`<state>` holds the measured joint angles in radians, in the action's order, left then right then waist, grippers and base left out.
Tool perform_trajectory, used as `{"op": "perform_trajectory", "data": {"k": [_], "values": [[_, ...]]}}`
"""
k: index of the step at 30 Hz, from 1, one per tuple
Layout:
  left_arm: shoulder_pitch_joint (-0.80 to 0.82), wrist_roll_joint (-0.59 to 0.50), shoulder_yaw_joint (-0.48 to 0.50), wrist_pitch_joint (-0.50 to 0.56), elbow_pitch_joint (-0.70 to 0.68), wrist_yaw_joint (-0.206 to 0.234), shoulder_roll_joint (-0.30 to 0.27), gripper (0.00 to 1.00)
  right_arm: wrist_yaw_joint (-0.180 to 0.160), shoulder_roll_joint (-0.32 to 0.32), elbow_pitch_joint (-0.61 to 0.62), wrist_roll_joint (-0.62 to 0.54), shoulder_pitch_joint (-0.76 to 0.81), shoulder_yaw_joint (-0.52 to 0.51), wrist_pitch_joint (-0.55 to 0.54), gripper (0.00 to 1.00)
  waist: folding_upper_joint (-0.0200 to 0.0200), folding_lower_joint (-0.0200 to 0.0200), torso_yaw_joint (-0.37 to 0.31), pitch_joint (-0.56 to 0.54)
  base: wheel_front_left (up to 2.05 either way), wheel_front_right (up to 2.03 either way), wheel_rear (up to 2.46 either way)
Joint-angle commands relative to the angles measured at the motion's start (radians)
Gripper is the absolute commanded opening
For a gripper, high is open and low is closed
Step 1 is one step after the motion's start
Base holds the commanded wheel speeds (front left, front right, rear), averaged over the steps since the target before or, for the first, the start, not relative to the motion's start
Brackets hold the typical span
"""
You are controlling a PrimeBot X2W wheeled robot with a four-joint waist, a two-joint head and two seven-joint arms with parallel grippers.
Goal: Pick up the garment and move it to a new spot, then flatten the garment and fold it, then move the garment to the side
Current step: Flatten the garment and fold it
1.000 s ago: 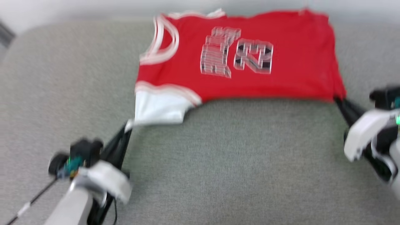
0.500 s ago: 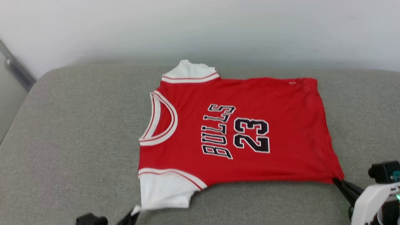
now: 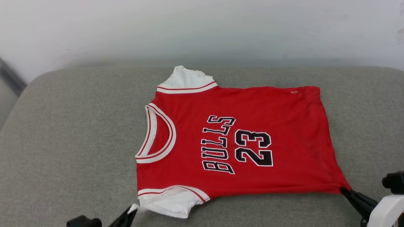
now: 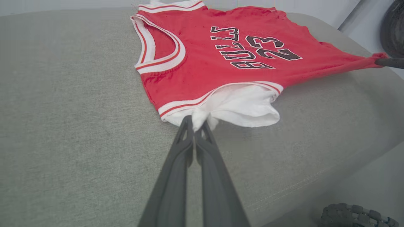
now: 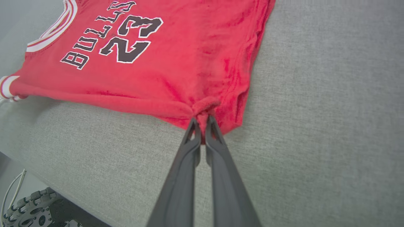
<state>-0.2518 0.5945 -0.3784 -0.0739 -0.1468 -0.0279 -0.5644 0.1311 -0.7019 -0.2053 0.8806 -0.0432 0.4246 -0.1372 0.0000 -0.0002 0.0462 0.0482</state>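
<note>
The view had tilted up; the garment lay on a grey cushion by a white wall, left gripper and right gripper pinching it.

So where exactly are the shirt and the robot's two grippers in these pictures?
garment (image 3: 249,107), head view, plain red cloth beside the number.
left gripper (image 4: 196,123), left wrist view, between fingertips pinching its white sleeve.
right gripper (image 5: 202,121), right wrist view, between fingertips pinching its red corner.

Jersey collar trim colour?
White with a red stripe on the garment; clearest in left wrist view.
</note>
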Motion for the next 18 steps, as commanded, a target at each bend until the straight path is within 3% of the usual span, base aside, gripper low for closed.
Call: {"op": "perform_trajectory", "data": {"k": [1,11,18], "values": [[0.028,-0.005,0.007,-0.006,-0.011,0.000,-0.005,0.00,-0.001,-0.006,0.007,-0.006,-0.004,-0.009,-0.007,0.00,0.0000,0.0002,-0.004,0.014,0.00,0.00,0.00],[0.263,-0.046,0.046,-0.028,-0.046,-0.010,0.006,0.00,-0.001,0.016,0.089,-0.052,-0.123,-0.090,-0.093,0.00,0.0000,0.0002,-0.027,0.153,0.00,0.00,0.00],[0.428,-0.049,0.058,-0.032,0.053,-0.011,0.041,0.00,-0.001,0.038,0.067,-0.099,-0.238,-0.080,-0.150,0.00,0.0000,0.0002,-0.047,0.241,0.00,0.00,0.00]]}}
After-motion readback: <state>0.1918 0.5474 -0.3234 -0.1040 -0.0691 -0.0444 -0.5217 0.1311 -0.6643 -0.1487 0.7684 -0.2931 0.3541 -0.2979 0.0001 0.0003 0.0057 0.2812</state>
